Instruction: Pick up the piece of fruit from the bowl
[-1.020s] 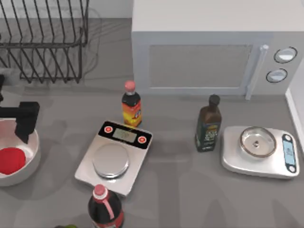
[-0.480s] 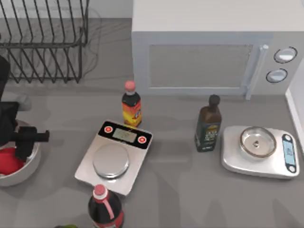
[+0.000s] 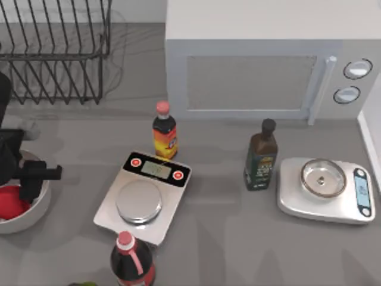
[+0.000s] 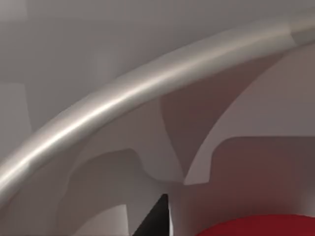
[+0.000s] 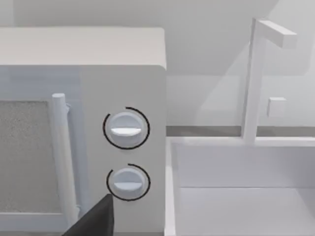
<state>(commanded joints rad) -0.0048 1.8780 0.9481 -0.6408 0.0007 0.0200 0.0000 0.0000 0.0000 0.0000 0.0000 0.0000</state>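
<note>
The bright red piece of fruit (image 3: 11, 202) lies in the white bowl (image 3: 33, 215) at the table's left edge; the left arm covers part of it. My left gripper (image 3: 25, 182) hangs low over the bowl, just right of the fruit's middle. The left wrist view looks inside the bowl, with its curved rim (image 4: 123, 101) above and the red top of the fruit (image 4: 261, 227) close below. A dark part of my right gripper (image 5: 93, 219) shows in front of the microwave's knobs (image 5: 126, 129).
A square scale with red buttons (image 3: 143, 196) lies right of the bowl. Red-capped bottles stand behind it (image 3: 164, 132) and in front of it (image 3: 131, 259). An oil bottle (image 3: 261, 156), a white scale (image 3: 324, 189), a microwave (image 3: 268, 59) and a dish rack (image 3: 56, 50) stand farther off.
Over the last second my left gripper dropped down into the bowl, closer to the fruit, and turned. In the last half second it has barely moved.
</note>
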